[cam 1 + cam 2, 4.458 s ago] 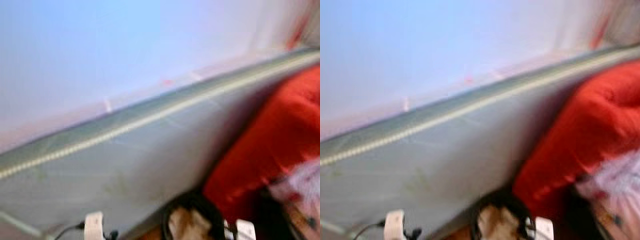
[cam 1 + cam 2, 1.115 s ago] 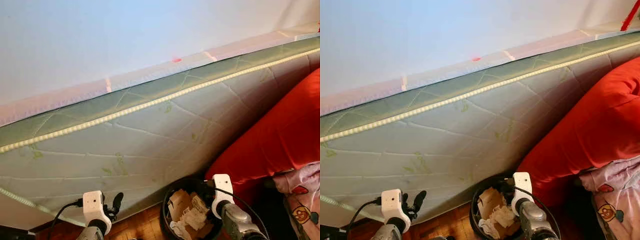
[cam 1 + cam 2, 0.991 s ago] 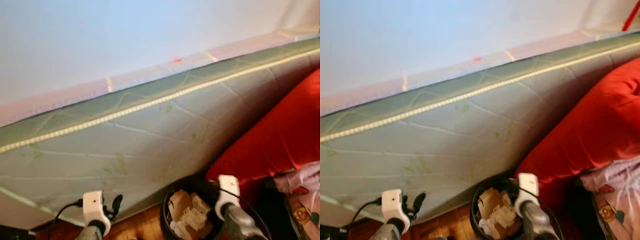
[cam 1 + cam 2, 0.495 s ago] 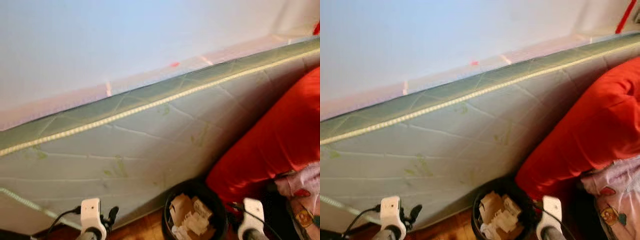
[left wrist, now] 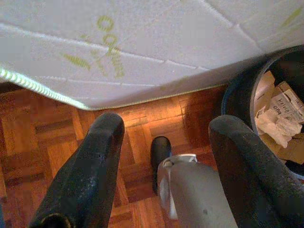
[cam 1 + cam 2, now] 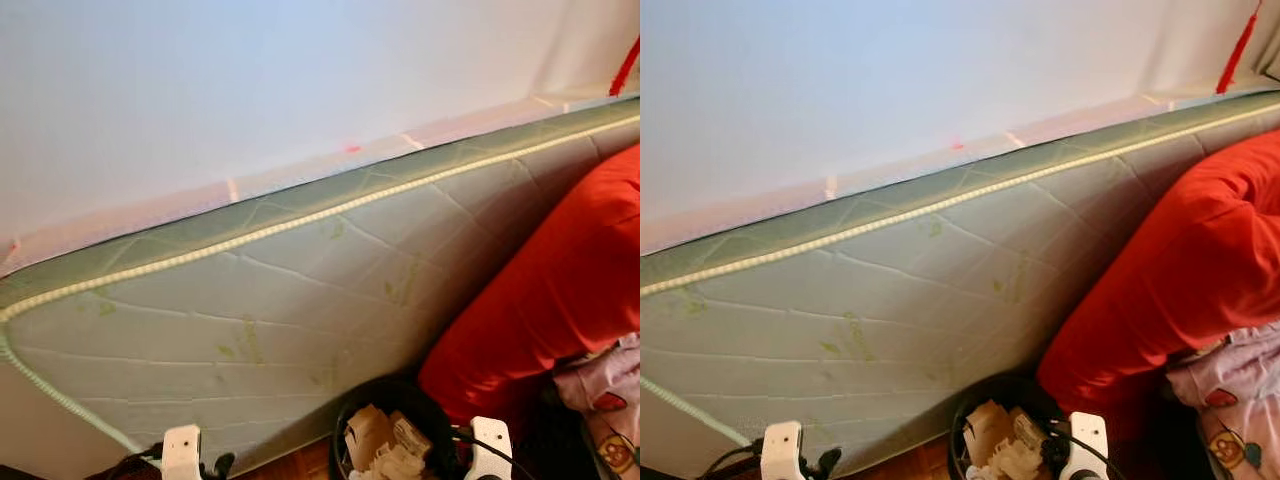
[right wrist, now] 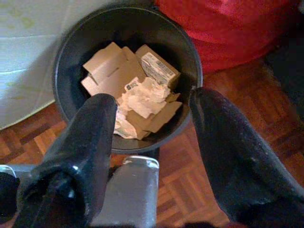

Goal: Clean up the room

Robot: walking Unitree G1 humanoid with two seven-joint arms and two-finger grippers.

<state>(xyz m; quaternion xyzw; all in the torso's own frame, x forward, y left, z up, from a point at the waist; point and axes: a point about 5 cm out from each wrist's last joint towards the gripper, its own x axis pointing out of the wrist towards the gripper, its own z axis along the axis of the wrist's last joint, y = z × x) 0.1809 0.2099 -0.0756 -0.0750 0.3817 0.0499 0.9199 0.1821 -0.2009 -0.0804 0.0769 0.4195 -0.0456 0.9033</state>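
Observation:
A black trash bin (image 6: 352, 432) stands on the floor against the foot of the mattress, holding cardboard pieces (image 7: 108, 71), a small box (image 7: 159, 69) and crumpled paper (image 7: 142, 95). My right gripper (image 7: 154, 99) hangs open just above the bin's near rim (image 7: 128, 142), with nothing between its fingers (image 7: 90, 142). My left gripper (image 5: 168, 124) is open over bare parquet beside the bin (image 5: 240, 90), also holding nothing. The white wrist mounts of both arms (image 6: 181, 452) (image 6: 490, 452) peek in at the bottom of the eye views.
A pale green quilted mattress (image 6: 300, 290) leans on its side against the white wall (image 6: 250, 80). A big red cushion (image 6: 550, 290) presses against the bin's right side, with a pink patterned cloth (image 6: 610, 380) below it. The floor is wooden parquet (image 5: 42, 133).
The view has shifted upward. My right wrist has drawn back from over the bin toward the lower right. The left arm has sunk lower in view. The bin's contents look the same.

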